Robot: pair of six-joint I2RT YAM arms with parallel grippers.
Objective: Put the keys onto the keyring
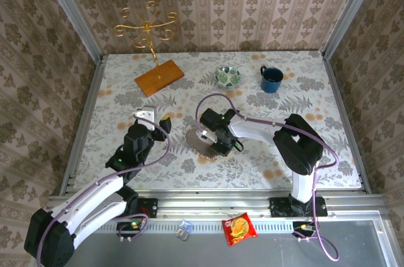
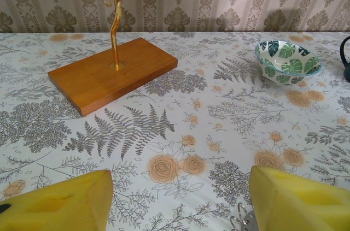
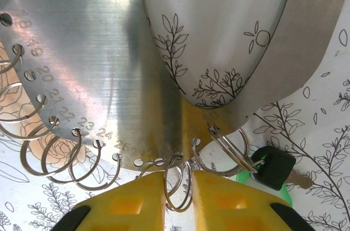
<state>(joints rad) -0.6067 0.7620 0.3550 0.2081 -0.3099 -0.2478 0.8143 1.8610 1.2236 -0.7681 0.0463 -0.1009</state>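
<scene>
Right gripper (image 3: pixel 178 177) closing on a thin keyring (image 3: pixel 178 209) hanging from the numbered metal plate (image 3: pixel 98 67) on the counter (image 2: pixel 229 100), black-headed key (image 3: pixel 273 166) just beside; left gripper (image 2: pixel 180 198) apart; ring likely light, springy, slippery, so grip its flat faces.

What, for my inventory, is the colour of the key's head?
Black key head, clearest in right wrist view.

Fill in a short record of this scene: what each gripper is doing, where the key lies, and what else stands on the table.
Right gripper: closing on a keyring hanging from the numbered metal plate
Left gripper: open, above the table, holding nothing
Key: black-headed, lying on the table beside the plate
Other items: wooden stand, leaf-patterned bowl, blue mug
</scene>
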